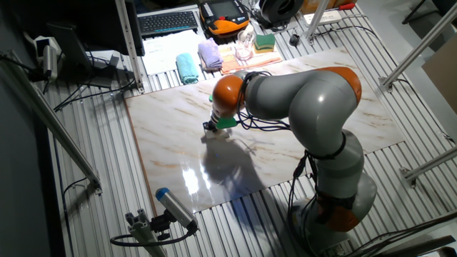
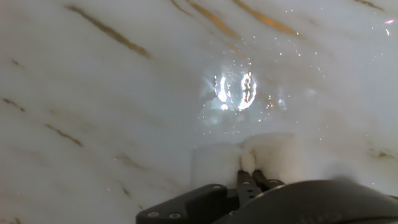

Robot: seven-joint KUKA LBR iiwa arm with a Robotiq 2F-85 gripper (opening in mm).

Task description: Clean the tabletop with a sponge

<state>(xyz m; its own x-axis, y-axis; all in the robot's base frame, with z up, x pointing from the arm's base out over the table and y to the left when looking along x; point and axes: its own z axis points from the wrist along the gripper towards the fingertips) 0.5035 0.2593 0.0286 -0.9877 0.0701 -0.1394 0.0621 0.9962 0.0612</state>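
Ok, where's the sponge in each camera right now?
Fixed view: the sponge is mostly hidden under the gripper left of the middle of the tabletop; it can barely be made out.
Hand view: sponge at bottom centre, pressed on the slab ahead of the gripper.
Shared landmark: the brown-veined tabletop.

One marble desk (image 1: 171,135) lies on the ribbed metal surface (image 1: 93,214), with one grey-and-orange arm (image 1: 314,107) bent over it. At the fingers (image 2: 249,171) there is one cream sponge (image 2: 249,155). Beyond the far edge I count two folded cloths, one teal (image 1: 187,68) and one lilac (image 1: 210,54), and one green-and-yellow sponge (image 1: 265,42). One keyboard (image 1: 168,22) sits further back. One blue-tipped cylinder (image 1: 173,207) lies near the front.
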